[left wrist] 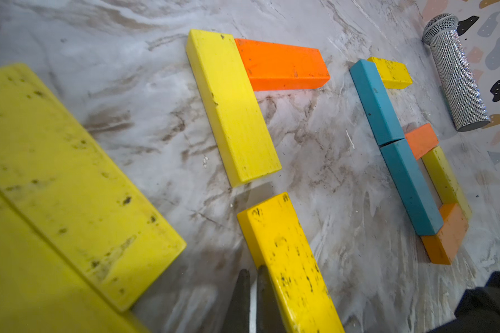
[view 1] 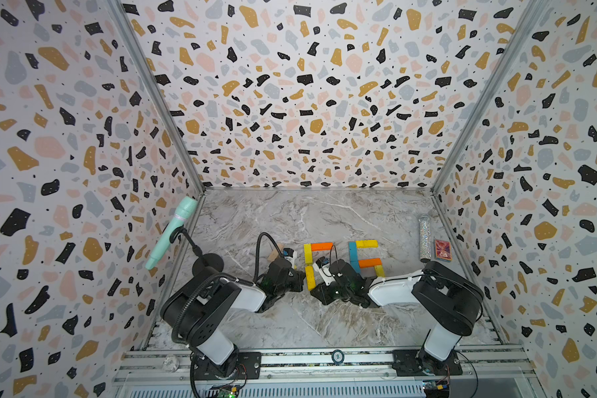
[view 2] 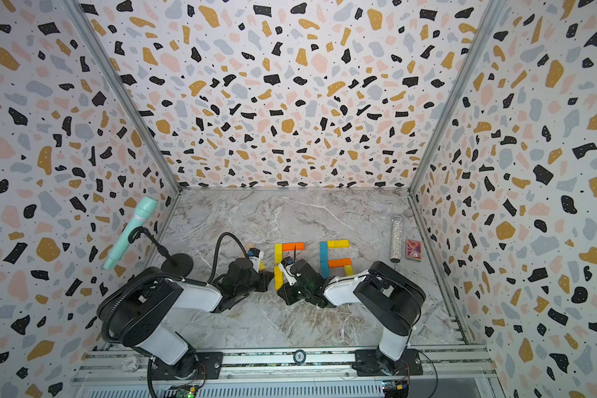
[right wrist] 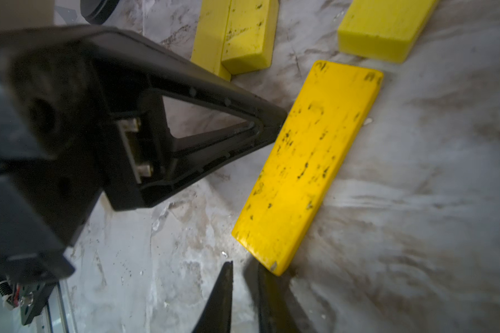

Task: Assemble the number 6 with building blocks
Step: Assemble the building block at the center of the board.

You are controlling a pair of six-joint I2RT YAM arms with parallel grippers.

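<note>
- In both top views the new 6 lies mid-table [view 1: 290,220]. An upper plank [view 1: 307,253] has an orange plank [view 1: 322,246] across its top, and a lower plank [view 1: 310,278] sits just below the upper one, not quite touching. My left gripper [view 1: 303,275] is at the lower plank's outer long edge. My right gripper [view 1: 316,291] is at its near end.
- Left wrist: my left gripper's jaws are pressed together and empty, tips against the lower plank's long side. That plank sits skewed off the upper plank's line. Spare planks [left wrist: 55,173] lie stacked close by.
- Right wrist: my right gripper's jaws stand barely parted with nothing between them, one finger by the plank's corner.
- Handling, as I judge it: painted wood, stiff and light, lying flat on a smooth top, so it should slide at a nudge. A push near an end will spin it, so I would press mid-length. To lift it, I would pinch across the narrow width at the middle.
</note>
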